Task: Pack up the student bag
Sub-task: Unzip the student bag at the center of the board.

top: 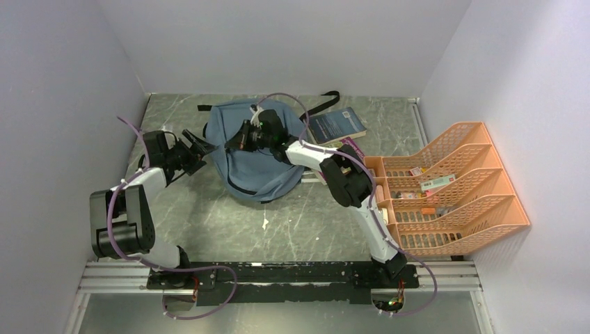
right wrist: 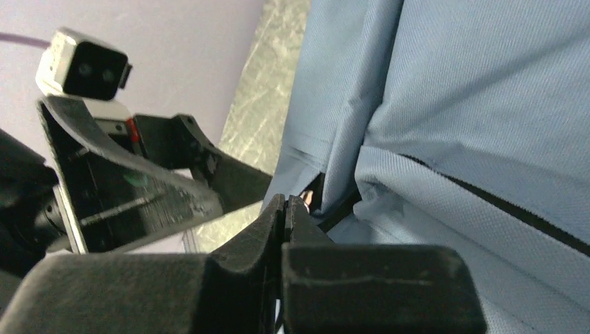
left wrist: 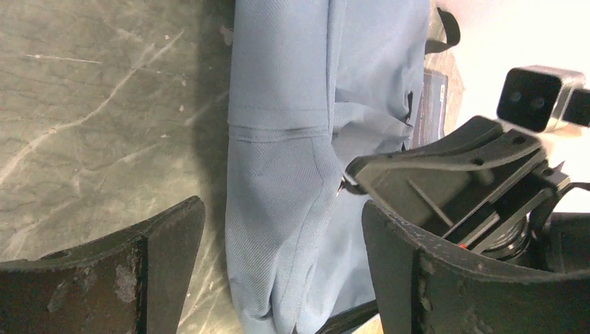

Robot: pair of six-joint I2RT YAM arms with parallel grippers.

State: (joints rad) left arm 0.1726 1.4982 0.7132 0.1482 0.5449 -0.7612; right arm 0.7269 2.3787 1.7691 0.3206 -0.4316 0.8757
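The student bag (top: pixel 268 167) sits on the bench (top: pixel 209 223), upper centre of the top view. Its long axis runs up-down the frame, with black straps (top: pixel 327 96) poking out the top end. The left gripper (left wrist: pixel 282 236) has its jaws spread wide by the bag's left edge. The right wrist view shows the right gripper (right wrist: pixel 287 209) jaws pressed together against a fold of the bag.

I'm seeing both arms wearing white link shells and chunky black joint housings, the left arm (top: pixel 132 209) and the right arm (top: pixel 362 209) alike. Purple cables (top: pixel 426 278) are looping out from the bases and running along each arm. On the left gripper (left wrist: pixel 282 209), the black fingers (left wrist: pixel 163 264) are showing scuffed, greyish wear. A silver-white wrist camera (right wrist: pixel 83 66) with two dark lenses is sitting above a small red mark (right wrist: pixel 132 129).
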